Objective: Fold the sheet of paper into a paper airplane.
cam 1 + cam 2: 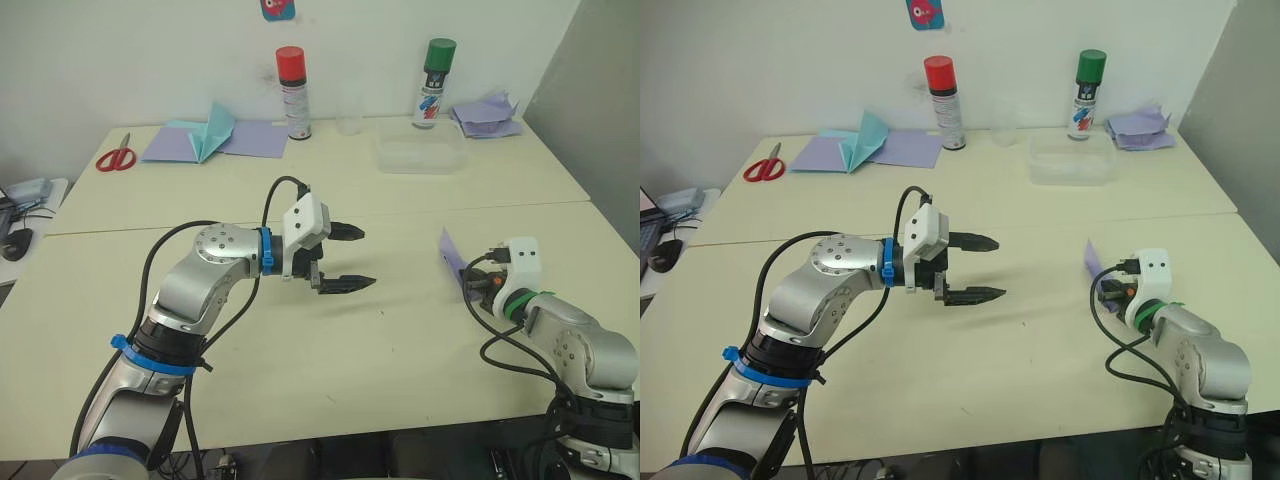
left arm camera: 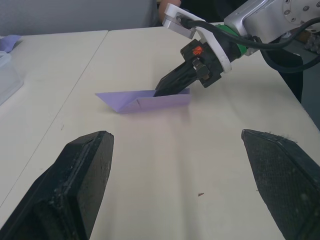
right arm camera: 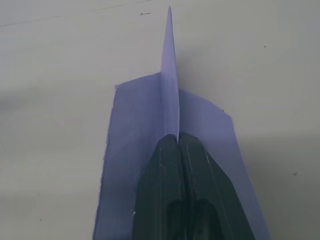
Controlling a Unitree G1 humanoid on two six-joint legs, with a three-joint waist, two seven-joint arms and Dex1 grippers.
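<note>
Right end effector [image 2: 167, 87] pinches one paper airplane [image 2: 145, 100]; left end effector [image 1: 345, 258] spread.

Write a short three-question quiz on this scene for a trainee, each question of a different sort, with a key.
1. True or false: the right hand is shut on the raised centre ridge of the small pale lavender paper airplane.
2. Which hand is open above the cream table? A. the left hand B. the right hand C. both
3. Fill in: at the far edge, the teal folded paper plane lies between the red-handled scissors and the spray can with the ____ cap.

Key
1. True: its two fingers close on the ridge.
2. A
3. red
</note>
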